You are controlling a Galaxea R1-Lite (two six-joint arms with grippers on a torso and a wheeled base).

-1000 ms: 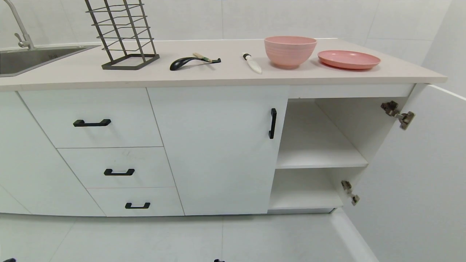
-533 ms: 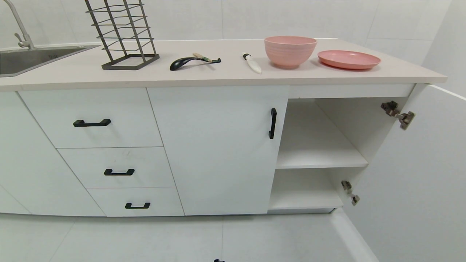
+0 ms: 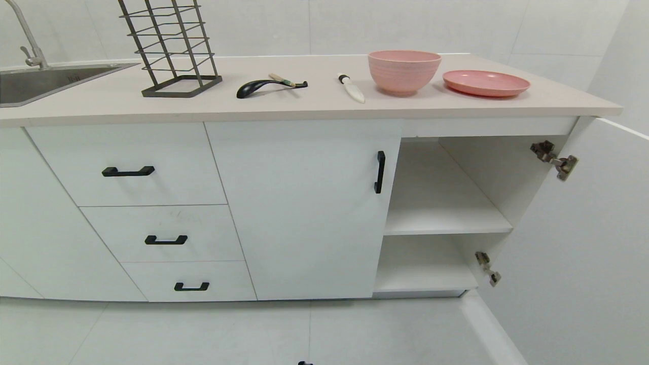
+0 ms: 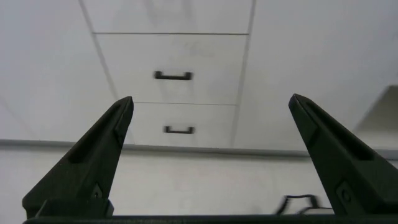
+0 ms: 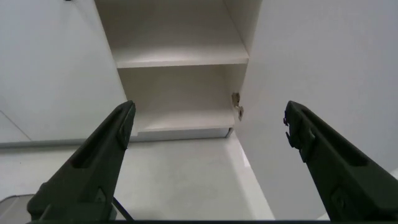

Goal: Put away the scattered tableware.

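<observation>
Pink bowl (image 3: pixel 404 71) stands on the countertop (image 3: pixel 314 109); the pink plate (image 3: pixel 485 82) lies just right of the bowl, the white knife (image 3: pixel 351 87) just left of it, the black spoon (image 3: pixel 256 87) farther left. The left gripper (image 4: pixel 211 102) and right gripper (image 5: pixel 208 109) both spread wide, holding nothing

Bright diffuse light, faint soft shadow beside pink bowl (image 3: pixel 404 71), open cupboard (image 3: pixel 446 213) interior dimmer, lines bowed at edges.

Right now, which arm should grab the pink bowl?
Probably the right. The bowl sits toward the right of the counter, above the open cupboard that the right claw faces. The left claw faces the drawers.
</observation>
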